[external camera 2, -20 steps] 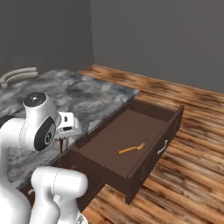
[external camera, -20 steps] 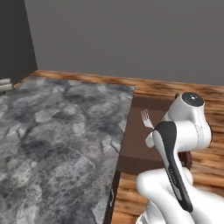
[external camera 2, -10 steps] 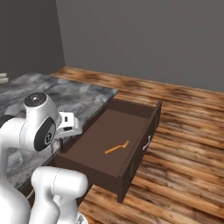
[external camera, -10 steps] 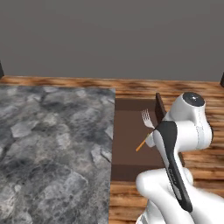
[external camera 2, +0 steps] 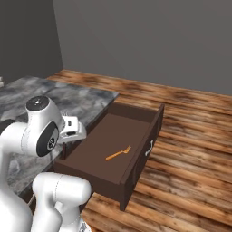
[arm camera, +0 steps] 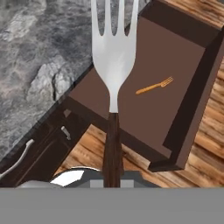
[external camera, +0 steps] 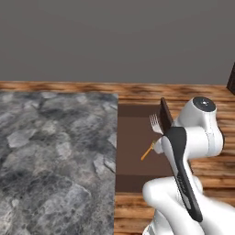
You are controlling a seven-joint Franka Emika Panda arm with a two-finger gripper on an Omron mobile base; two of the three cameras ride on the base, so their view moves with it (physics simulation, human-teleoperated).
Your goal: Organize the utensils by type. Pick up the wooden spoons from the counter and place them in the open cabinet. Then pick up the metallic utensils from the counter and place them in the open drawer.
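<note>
The gripper [arm camera: 113, 183] is clenched on the fork [arm camera: 113, 65] by its dark handle, tines held out over the open drawer [external camera 2: 136, 158] (an orange utensil [external camera 2: 118, 153] already lies inside). Light, stiff and slick, it probably grips best at the handle

Even, soft rendered light, faint shadows, no glare; slightly coarse, low-detail textures throughout.
</note>
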